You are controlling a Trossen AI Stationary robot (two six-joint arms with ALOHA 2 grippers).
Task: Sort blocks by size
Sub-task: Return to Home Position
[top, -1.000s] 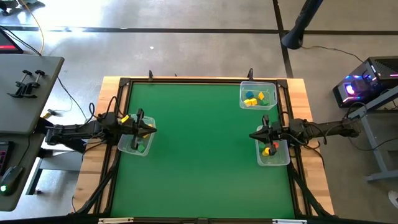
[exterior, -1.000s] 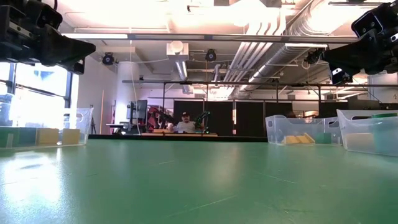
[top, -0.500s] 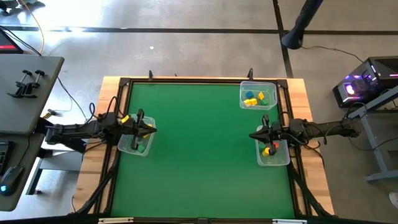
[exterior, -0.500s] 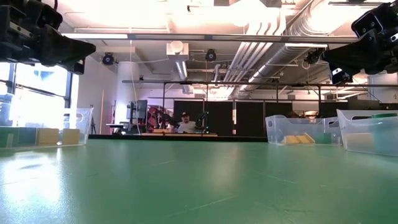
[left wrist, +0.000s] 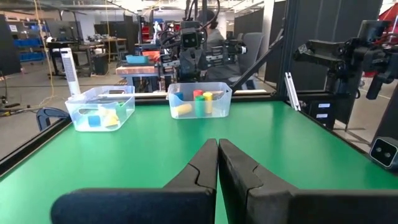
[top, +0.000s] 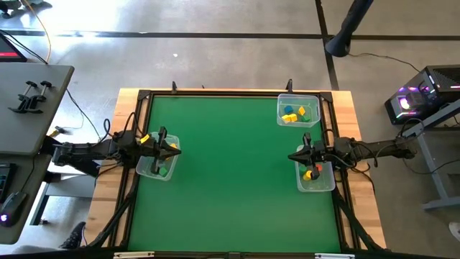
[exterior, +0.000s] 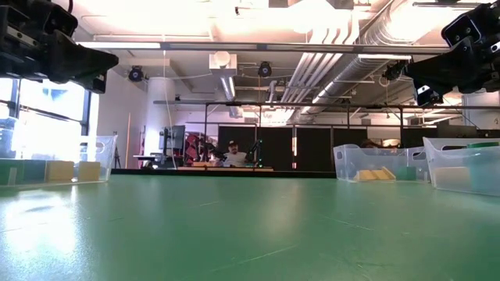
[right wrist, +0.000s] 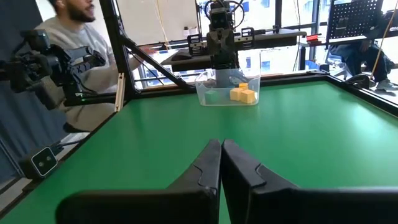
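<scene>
Floor: grey concrete with dark seams. Ceiling: exposed ducts and pipes, brightly lit. Bright window and grey worktop: both located well behind the left end effector.

1 camera overhead, 1 level with the table, 2 wrist cameras facing across.

Small blocks lie grouped inside three clear bins
</scene>
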